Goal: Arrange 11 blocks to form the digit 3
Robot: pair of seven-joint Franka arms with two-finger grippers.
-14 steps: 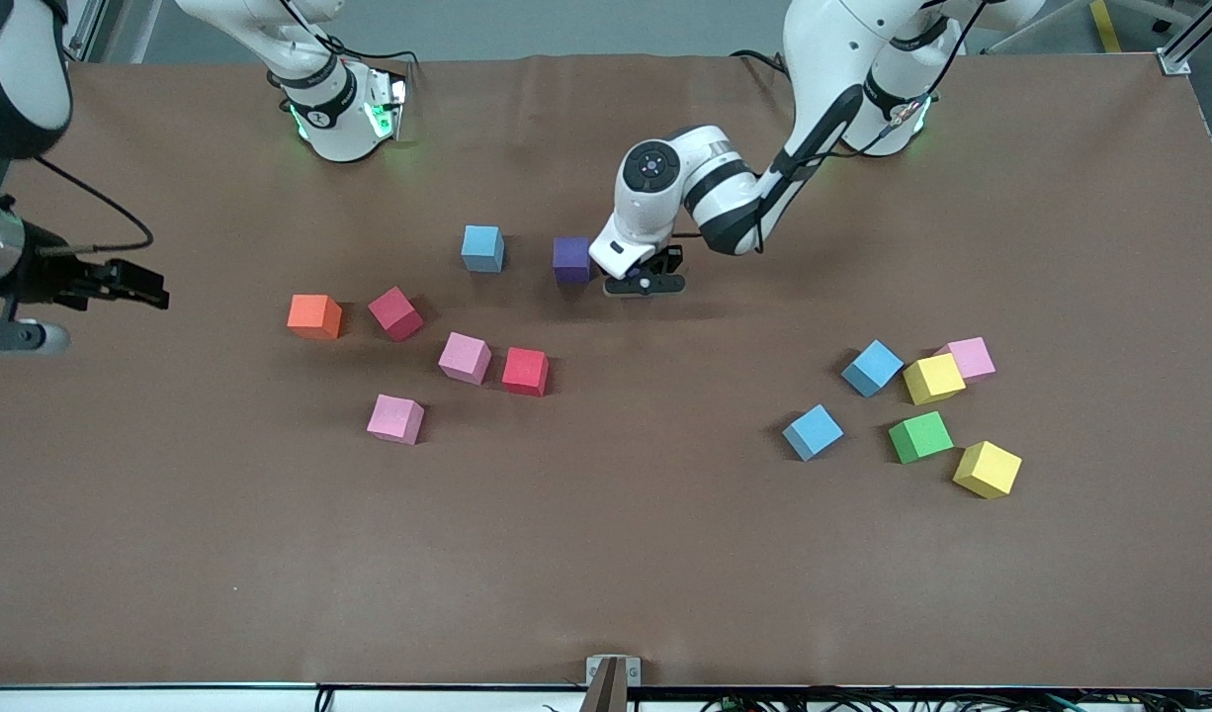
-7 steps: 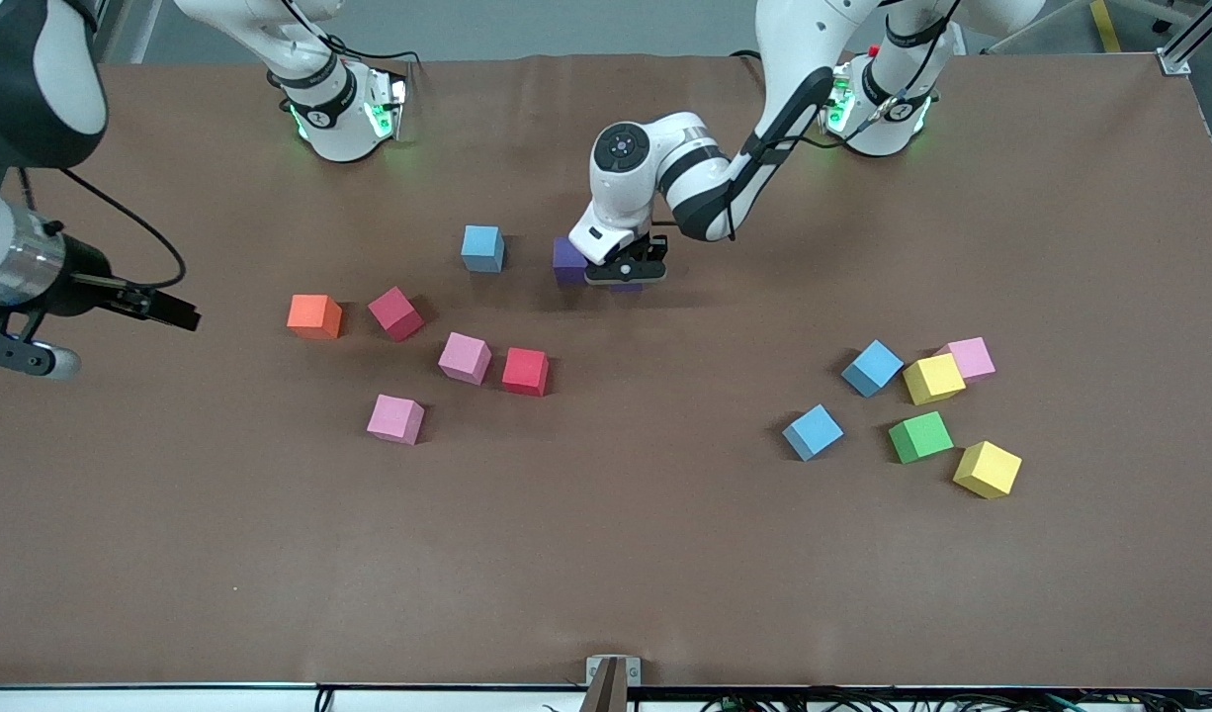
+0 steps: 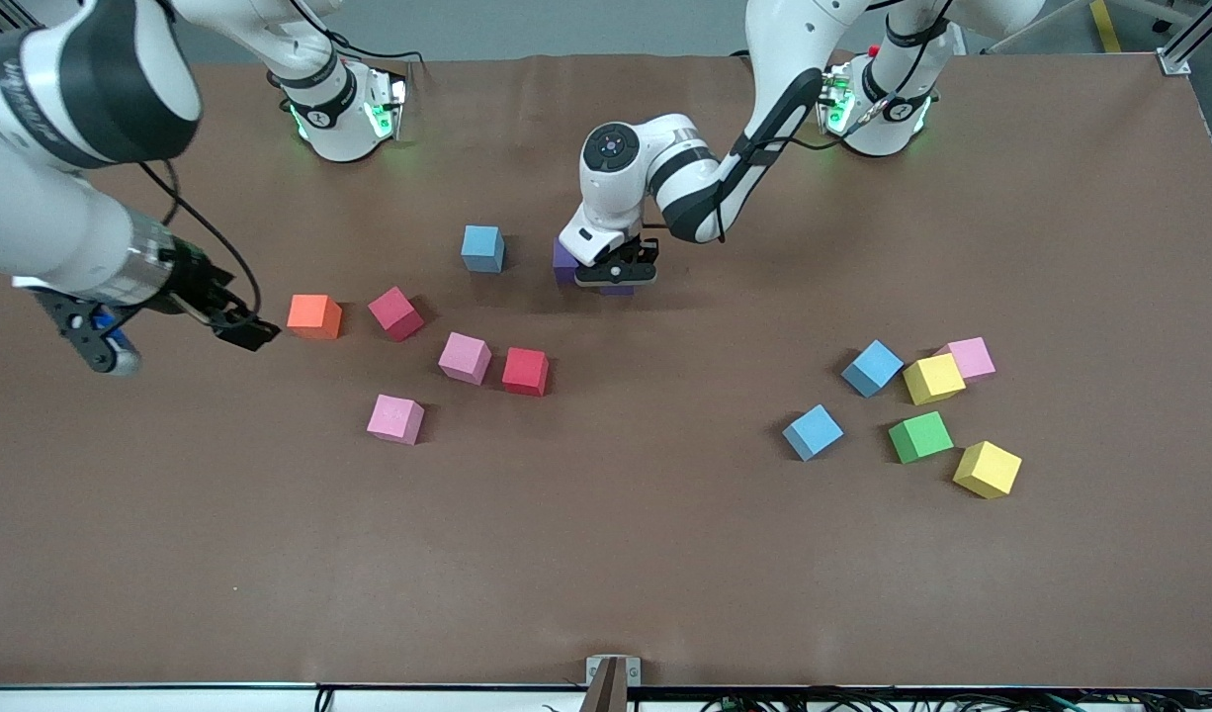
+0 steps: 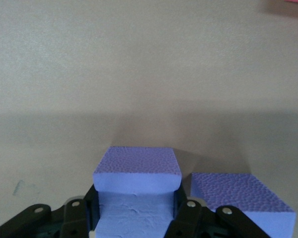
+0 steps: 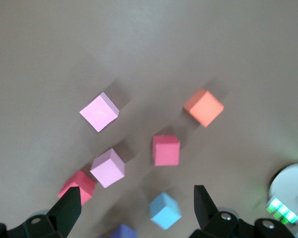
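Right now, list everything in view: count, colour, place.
purple cubes: 2; one in the left gripper, one beside it
light blue cubes: 3; one near the purples, two toward the left arm's end
pink cubes: 3; two by the red, one touching a yellow
red cube: 1
crimson cube: 1, beside the orange
orange cube: 1
yellow cubes: 2
green cube: 1, between the yellows
table: brown
left gripper: jaws shut on one purple cube
right gripper: jaws open, high above the table

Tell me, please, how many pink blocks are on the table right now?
3: two pink blocks toward the right arm's end, one beside the red block, one nearer the camera; a third touching a yellow block.
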